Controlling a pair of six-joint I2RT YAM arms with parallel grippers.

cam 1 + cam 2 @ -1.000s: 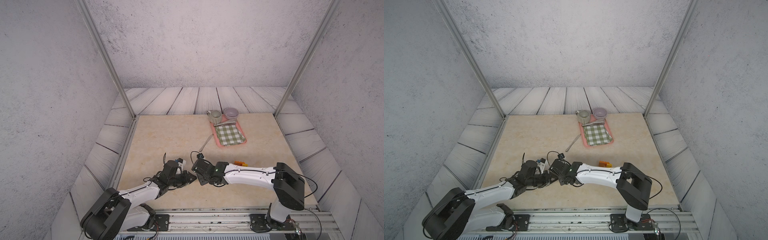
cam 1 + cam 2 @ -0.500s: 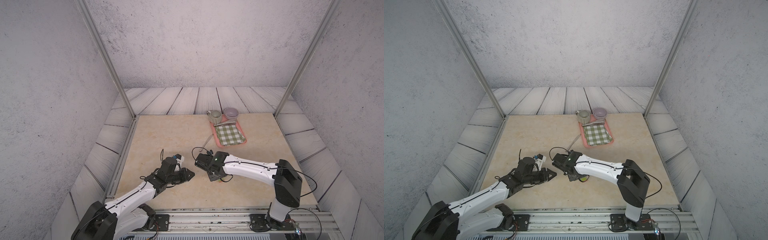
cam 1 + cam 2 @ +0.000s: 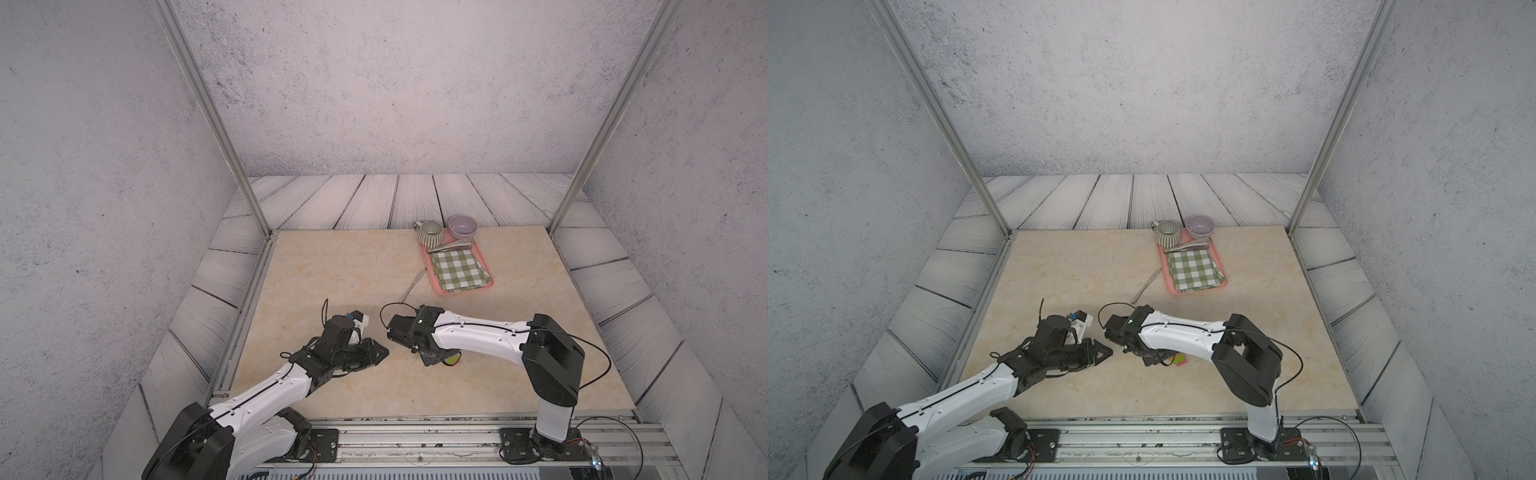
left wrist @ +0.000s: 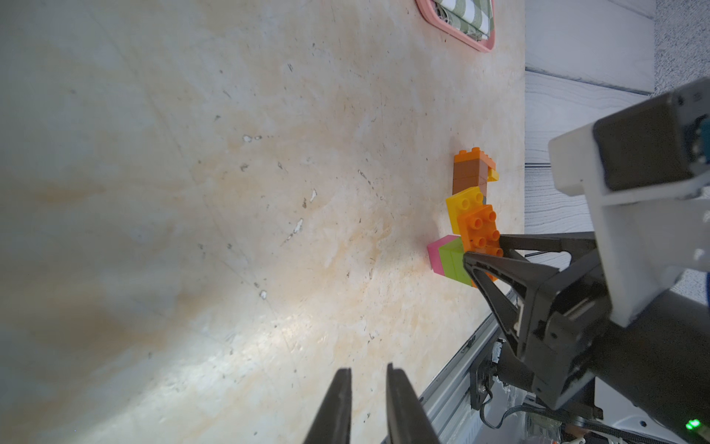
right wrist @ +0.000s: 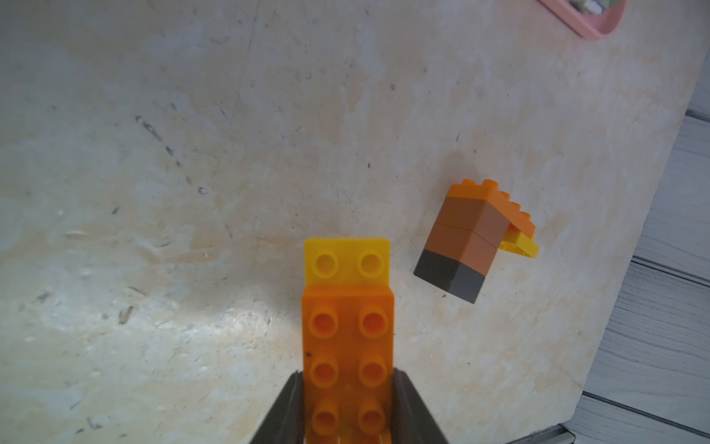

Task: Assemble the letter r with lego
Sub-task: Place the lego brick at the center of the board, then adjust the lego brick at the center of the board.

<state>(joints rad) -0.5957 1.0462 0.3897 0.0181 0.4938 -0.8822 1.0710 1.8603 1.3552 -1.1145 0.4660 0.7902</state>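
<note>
My right gripper (image 5: 347,374) is shut on a long orange lego brick (image 5: 347,346), one finger on each side. A yellow brick (image 5: 347,261) sticks out beyond it. In the left wrist view, lime green (image 4: 453,265) and magenta (image 4: 436,255) bricks of that stack hang from my right gripper. In both top views only a lime and magenta edge (image 3: 451,357) (image 3: 1179,360) shows under the right gripper (image 3: 432,360) (image 3: 1152,360). A separate stack of orange, brown, black and yellow bricks (image 5: 468,234) (image 4: 470,177) lies beside it. My left gripper (image 3: 384,353) (image 3: 1109,353) (image 4: 369,371) is partly open and empty, to the left.
A pink tray (image 3: 427,268) at the back right holds a green-checked cloth (image 3: 457,270) and metal tongs (image 3: 451,245). A striped mug (image 3: 430,232) and a purple bowl (image 3: 462,224) stand behind it. A spoon (image 3: 411,289) lies left of the tray. The metal rail (image 3: 415,432) runs along the front.
A second ago the two grippers met near the front of the table. They have parted: the left has barely moved, the right moved right with the brick stack.
</note>
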